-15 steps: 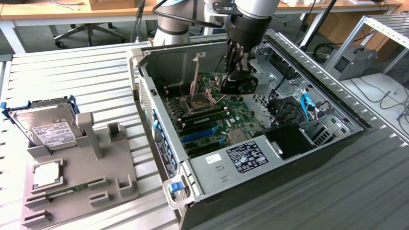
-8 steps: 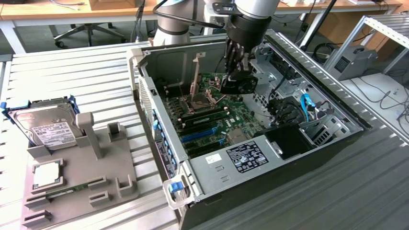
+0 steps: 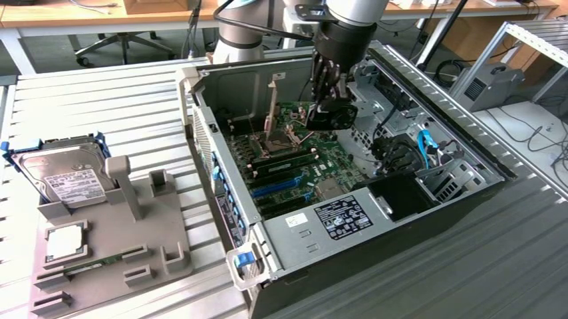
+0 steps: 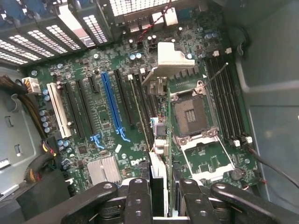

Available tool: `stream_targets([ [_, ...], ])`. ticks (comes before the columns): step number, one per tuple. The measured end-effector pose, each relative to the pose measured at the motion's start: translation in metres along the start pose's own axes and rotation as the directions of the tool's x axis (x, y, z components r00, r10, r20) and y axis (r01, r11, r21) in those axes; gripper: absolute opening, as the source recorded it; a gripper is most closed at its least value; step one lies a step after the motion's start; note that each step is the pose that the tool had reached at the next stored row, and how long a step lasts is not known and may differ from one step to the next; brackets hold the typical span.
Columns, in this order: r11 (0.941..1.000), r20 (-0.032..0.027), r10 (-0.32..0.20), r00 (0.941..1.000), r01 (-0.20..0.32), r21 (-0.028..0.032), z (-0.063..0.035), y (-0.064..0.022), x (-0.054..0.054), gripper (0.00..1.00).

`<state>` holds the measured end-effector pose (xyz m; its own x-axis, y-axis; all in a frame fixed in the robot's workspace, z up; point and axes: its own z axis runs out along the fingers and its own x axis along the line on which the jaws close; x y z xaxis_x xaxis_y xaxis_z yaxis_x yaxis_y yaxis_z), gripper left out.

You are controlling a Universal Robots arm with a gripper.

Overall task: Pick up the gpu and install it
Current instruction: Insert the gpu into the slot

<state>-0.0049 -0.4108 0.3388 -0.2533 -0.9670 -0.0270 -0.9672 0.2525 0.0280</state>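
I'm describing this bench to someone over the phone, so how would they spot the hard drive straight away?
Start at the big open black computer case in the middle, then look to the exterior view's left, where a grey plastic holder tray sits on the table. The silver rectangular hard drive leans at the tray's far end in a blue bracket; its white label sets it apart from the small square silver chip nearer the camera.

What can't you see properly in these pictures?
- Wrist view: the gpu flat face, because it is held edge-on in the gripper.
- Wrist view: the part of the motherboard right under the gpu, covered by the card itself.
- Exterior view: the words on the hard drive label, too small.
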Motion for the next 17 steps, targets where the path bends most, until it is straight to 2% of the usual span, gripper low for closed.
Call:
stream_targets([
  [17,0.9973,-0.002,-0.074,0.9973,0.074,-0.0021,0.0,0.0,0.0,0.29],
])
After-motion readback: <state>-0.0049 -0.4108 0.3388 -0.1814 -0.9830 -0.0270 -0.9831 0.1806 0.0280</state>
